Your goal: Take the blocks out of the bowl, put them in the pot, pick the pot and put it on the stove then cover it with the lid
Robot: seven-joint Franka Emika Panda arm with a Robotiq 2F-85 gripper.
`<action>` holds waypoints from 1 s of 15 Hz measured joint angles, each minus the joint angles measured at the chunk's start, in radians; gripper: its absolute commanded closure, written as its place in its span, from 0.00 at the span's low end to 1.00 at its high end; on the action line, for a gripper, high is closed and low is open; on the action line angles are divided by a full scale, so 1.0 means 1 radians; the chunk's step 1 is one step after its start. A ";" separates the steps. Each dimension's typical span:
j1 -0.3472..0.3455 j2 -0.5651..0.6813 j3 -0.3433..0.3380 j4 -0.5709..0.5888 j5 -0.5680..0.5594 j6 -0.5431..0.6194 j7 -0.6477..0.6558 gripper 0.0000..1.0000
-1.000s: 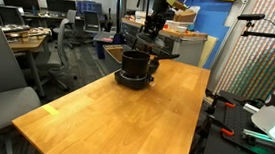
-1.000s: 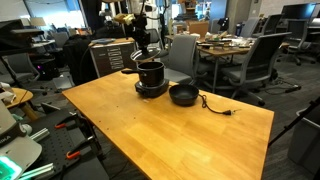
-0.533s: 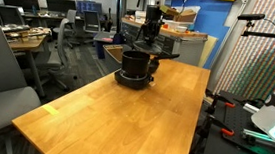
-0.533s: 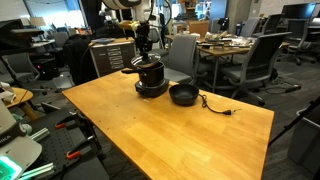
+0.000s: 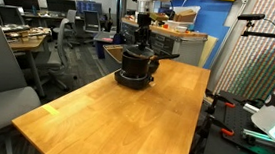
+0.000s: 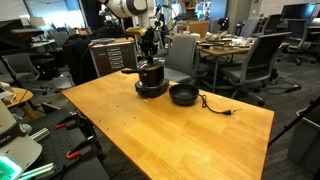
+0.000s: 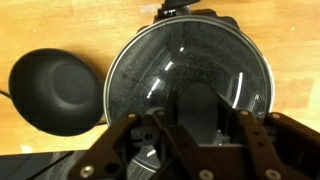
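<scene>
Right over the pot (image 6: 150,76) on the stove (image 6: 152,92), the gripper (image 7: 203,128) clamps the lid (image 7: 150,70) at its centre. The pot's mouth lies straight below, so lowering looks next.

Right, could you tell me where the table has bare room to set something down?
The near stretch of the table, from stove and bowl to the front edge, is bare save a small yellow mark. The far end is crowded: pot on the stove, bowl and black cable beside it, gripper above.
</scene>
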 measured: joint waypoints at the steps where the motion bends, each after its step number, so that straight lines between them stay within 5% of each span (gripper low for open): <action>1: 0.008 0.014 0.000 0.020 -0.009 -0.009 0.000 0.82; 13: 0.054 0.115 0.000 0.155 -0.042 -0.103 0.000 0.82; 14: 0.054 0.117 0.000 0.160 -0.042 -0.108 0.000 0.67; 15: 0.054 0.117 0.000 0.161 -0.042 -0.110 0.000 0.38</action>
